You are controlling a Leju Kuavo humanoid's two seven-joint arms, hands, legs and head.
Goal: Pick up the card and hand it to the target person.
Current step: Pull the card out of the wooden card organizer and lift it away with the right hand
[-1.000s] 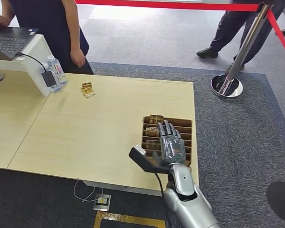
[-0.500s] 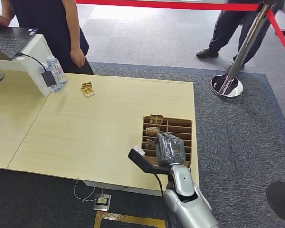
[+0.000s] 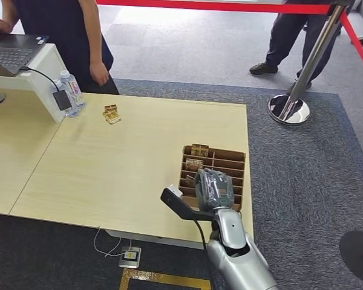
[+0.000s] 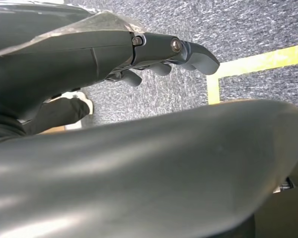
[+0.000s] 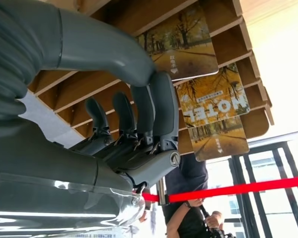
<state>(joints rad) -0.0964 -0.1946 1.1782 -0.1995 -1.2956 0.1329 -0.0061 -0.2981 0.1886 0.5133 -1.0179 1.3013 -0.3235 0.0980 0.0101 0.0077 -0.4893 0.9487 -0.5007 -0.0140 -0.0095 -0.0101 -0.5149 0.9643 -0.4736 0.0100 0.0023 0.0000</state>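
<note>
On the pale wood-grain tabletop (image 3: pixel 124 163), a slotted brown wooden rack (image 3: pixel 227 162) is seen near the right edge, with glossy printed cards (image 5: pixel 211 96) standing in its slots. The grey right hand (image 3: pixel 213 188) is curled over the rack's near slots; whether a card is grasped cannot be told. The left hand (image 4: pixel 147 54) is held loosely apart, empty, above speckled grey carpet (image 4: pixel 252 25).

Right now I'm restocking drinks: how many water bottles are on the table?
2: both water bottles stand side by side at the table's far left edge, beside the white laptop stand; the charger hanging in front partly covers one. Others may be hidden.
</note>
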